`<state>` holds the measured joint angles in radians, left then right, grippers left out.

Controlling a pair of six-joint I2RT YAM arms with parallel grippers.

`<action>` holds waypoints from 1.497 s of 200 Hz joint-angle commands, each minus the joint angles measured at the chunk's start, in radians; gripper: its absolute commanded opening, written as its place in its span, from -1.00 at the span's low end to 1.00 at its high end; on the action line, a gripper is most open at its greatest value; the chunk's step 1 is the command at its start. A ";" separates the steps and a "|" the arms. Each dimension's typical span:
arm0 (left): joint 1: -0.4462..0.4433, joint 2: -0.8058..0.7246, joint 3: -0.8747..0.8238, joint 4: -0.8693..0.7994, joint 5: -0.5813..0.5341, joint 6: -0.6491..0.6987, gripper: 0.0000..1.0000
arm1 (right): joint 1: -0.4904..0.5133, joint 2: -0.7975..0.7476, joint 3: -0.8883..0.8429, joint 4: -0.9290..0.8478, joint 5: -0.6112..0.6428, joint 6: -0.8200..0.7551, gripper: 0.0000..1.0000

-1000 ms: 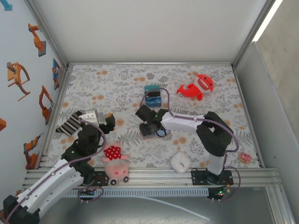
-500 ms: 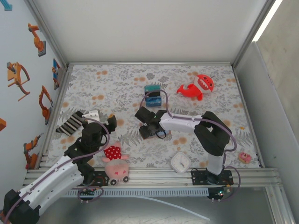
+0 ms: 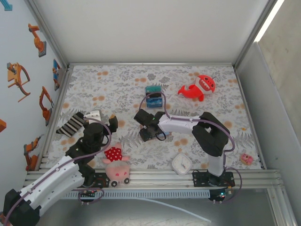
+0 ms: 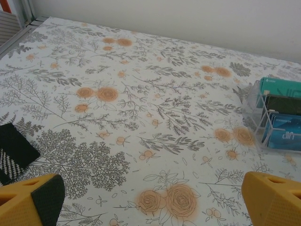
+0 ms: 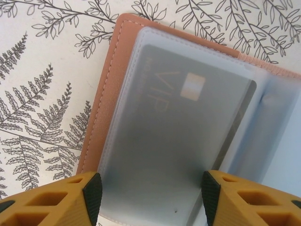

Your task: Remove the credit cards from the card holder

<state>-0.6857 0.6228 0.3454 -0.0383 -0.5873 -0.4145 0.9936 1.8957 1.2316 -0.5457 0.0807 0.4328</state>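
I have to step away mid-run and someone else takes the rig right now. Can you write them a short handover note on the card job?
The left gripper is open and empty, over the bare table, away from the work.
The right gripper is open and points down at the card holder, one finger on each side of its clear sleeve. Whether it touches the sleeve can't be told.
The card holder lies open, flat on the table. The grey VIP card is still inside the sleeve.
Done: holder opened.
Left: pull that card out, then check the other sleeves.
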 commanded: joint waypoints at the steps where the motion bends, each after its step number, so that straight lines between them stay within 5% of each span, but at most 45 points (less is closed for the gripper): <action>1: 0.006 0.002 0.040 0.000 -0.004 -0.017 0.94 | 0.007 0.019 -0.002 -0.030 0.030 -0.001 0.13; 151: 0.005 0.095 0.115 -0.011 0.093 -0.001 0.94 | -0.054 -0.049 -0.064 0.052 -0.100 0.004 -0.62; 215: 0.000 0.106 0.124 0.031 0.171 -0.011 0.94 | -0.053 -0.100 -0.099 0.102 -0.213 0.000 -0.71; 299: 0.000 0.155 0.161 0.042 0.175 -0.013 0.94 | -0.052 -0.141 -0.129 0.073 -0.076 0.023 -0.60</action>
<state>-0.6861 0.7708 0.4656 -0.0185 -0.4217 -0.4145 0.9398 1.7966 1.1160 -0.4515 -0.0502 0.4355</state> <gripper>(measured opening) 0.970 0.189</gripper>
